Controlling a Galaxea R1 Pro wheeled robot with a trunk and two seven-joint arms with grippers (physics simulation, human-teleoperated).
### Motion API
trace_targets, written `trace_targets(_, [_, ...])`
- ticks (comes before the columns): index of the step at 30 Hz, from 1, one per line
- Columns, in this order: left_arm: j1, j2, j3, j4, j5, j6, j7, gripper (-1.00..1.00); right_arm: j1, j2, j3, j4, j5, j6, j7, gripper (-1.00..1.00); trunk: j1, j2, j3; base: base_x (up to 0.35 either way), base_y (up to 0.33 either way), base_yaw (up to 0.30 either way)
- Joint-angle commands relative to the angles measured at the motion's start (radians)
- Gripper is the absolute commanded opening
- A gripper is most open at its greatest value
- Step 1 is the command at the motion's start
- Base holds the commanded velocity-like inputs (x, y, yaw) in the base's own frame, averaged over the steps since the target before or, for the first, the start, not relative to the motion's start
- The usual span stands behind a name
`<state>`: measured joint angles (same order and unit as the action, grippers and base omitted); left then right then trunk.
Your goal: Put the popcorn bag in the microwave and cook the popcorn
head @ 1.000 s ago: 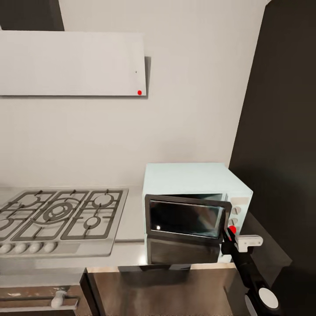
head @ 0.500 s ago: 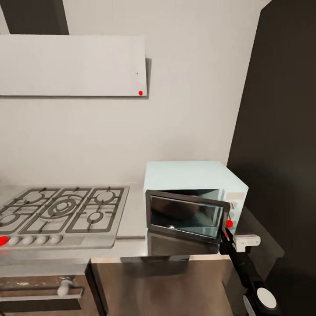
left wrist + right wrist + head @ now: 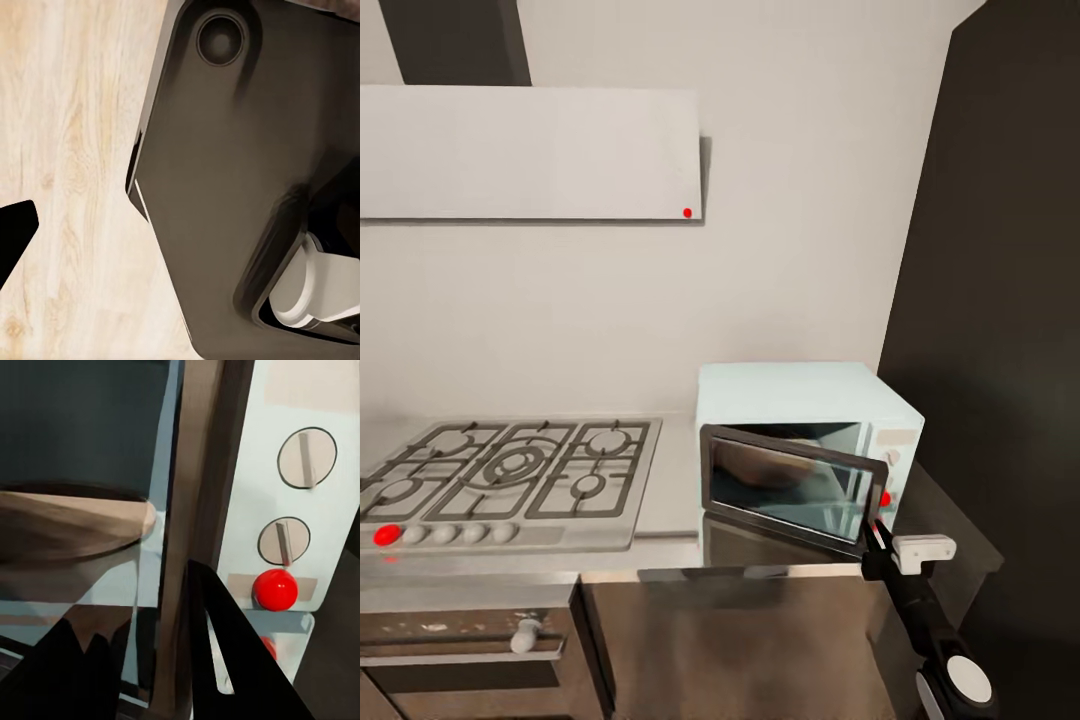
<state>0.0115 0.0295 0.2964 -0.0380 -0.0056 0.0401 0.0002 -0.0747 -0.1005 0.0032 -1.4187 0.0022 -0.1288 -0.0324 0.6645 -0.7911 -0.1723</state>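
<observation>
The microwave [image 3: 800, 440] stands on the grey surface [image 3: 670, 480], at 3 o'clock from the hob [image 3: 510, 480]. The right gripper [image 3: 877, 530] touches the door edge; its opening I cannot tell.

The microwave [image 3: 247, 472] is seen at close range, with its pale mint-blue control panel occupying the side beyond the door. Two round white knobs are mounted on that panel, one [image 3: 306, 457] above the other [image 3: 283, 541], each crossed by a raised grip bar. A glossy red indicator dot [image 3: 275, 589] is located directly beneath the second knob. The dark door frame [image 3: 196, 525] runs as a brown-black bar between the panel and the glass. Through the glass [image 3: 82, 427], a tan, rounded shape is visible inside the cavity. Two black fingers [image 3: 225, 660] of the right gripper [image 3: 142, 660] are presented in the foreground, with the door frame edge lying between them; contact cannot be confirmed.
</observation>
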Motion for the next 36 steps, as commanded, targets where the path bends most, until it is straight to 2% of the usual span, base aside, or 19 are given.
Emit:
trace_targets(1, [0.001,0.000,0.004,-0.003,-0.001,0.004,0.000,1.00,0.000,-0.001,-0.003,0.001,-0.007,-0.003,-0.009,-1.00,0.000,-0.001,-0.001,-0.015,0.009,0.000])
trace_targets(10, [0.001,0.000,0.004,-0.003,-0.001,0.004,0.000,1.00,0.000,-0.001,-0.003,0.001,-0.007,-0.003,-0.008,-1.00,0.000,-0.001,-0.001,-0.142,0.001,0.000])
trace_targets(32, [0.001,0.000,0.004,-0.003,-0.001,0.004,0.000,1.00,0.000,-0.001,-0.002,0.001,-0.006,-0.006,-0.007,-1.00,0.000,-0.001,-0.001,-0.041,0.000,0.000])
trace_targets(33, [0.001,0.000,0.004,-0.003,-0.001,0.004,0.000,1.00,0.000,-0.001,-0.002,0.001,-0.006,-0.010,-0.007,1.00,0.000,-0.001,-0.001,0.000,0.000,0.000])
trace_targets(36, [0.001,0.000,0.004,-0.003,-0.001,0.004,0.000,1.00,0.001,0.000,-0.002,0.002,-0.005,-0.033,-0.008,1.00,0.000,-0.001,-0.001,0.000,0.000,0.000])
